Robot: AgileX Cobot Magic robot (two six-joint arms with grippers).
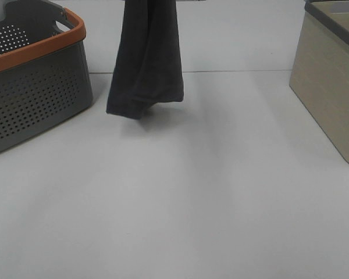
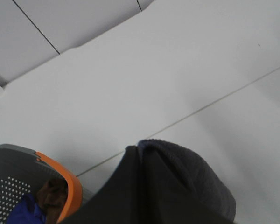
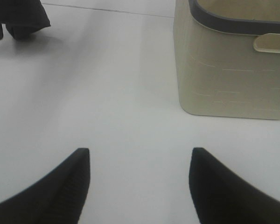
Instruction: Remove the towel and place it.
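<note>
The towel (image 1: pixel 145 64), a dark charcoal cloth, hangs in folds from above the top edge of the exterior high view. Its lower end floats just over the white table, right of the grey basket. In the left wrist view the towel (image 2: pixel 177 186) shows beyond and to the right of my left gripper's dark fingers; the cloth hanging there points to the shut left gripper holding it. My right gripper (image 3: pixel 140 151) is open with nothing between its dark fingers (image 3: pixel 79 182), well above the table. From there the towel (image 3: pixel 18 16) shows far off.
A grey perforated basket (image 1: pixel 35 87) with an orange rim stands at the back left; the left wrist view shows blue and brown clothes inside the basket (image 2: pixel 71 186). A beige bin (image 1: pixel 331 81) with a dark rim stands at the right, near my right gripper (image 3: pixel 228 70).
</note>
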